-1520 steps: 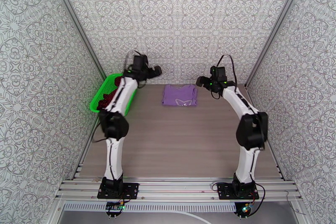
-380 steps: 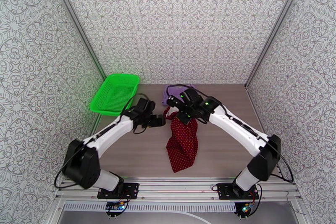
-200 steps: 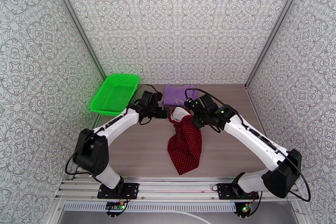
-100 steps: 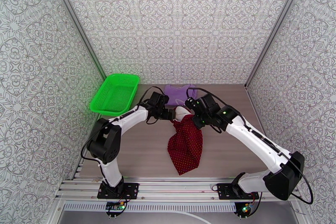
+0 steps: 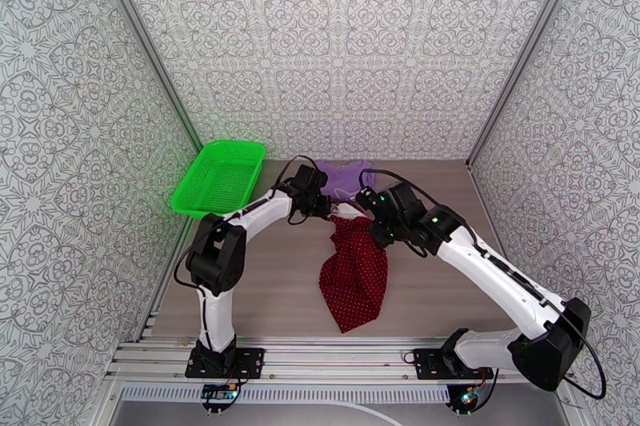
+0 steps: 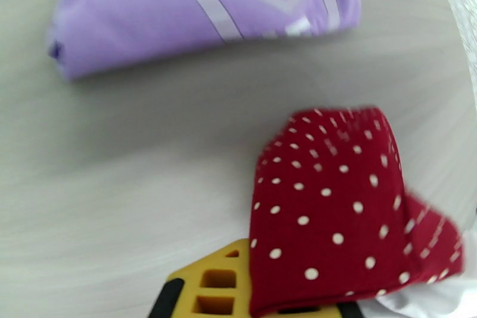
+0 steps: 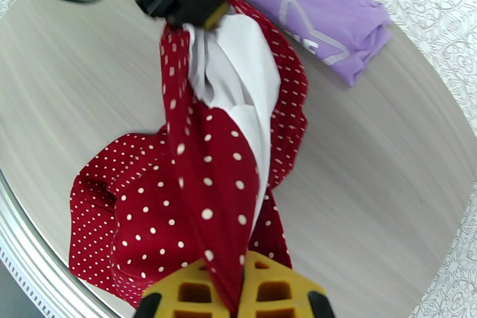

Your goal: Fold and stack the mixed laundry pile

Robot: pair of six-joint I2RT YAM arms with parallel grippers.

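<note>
Red dotted garment (image 5: 352, 280) in left gripper (image 5: 334, 211), right gripper (image 7: 239, 290) (T-shirt (image 5: 344, 173) beyond)

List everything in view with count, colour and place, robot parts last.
polka-dot garment: 1, dark red, white dots, white lining; mid-table, top end lifted, rest trailing toward the near edge
T-shirt: 1, lavender, folded; far middle of table
basket: 1, bright green mesh; far left corner
table: 1, grey wood-grain
walls: 3, grey-white patterned; left, back, right
left end effector: 1, black and yellow; shut on polka-dot garment's top
right end effector: 1, black and yellow; shut on polka-dot garment beside it
</note>
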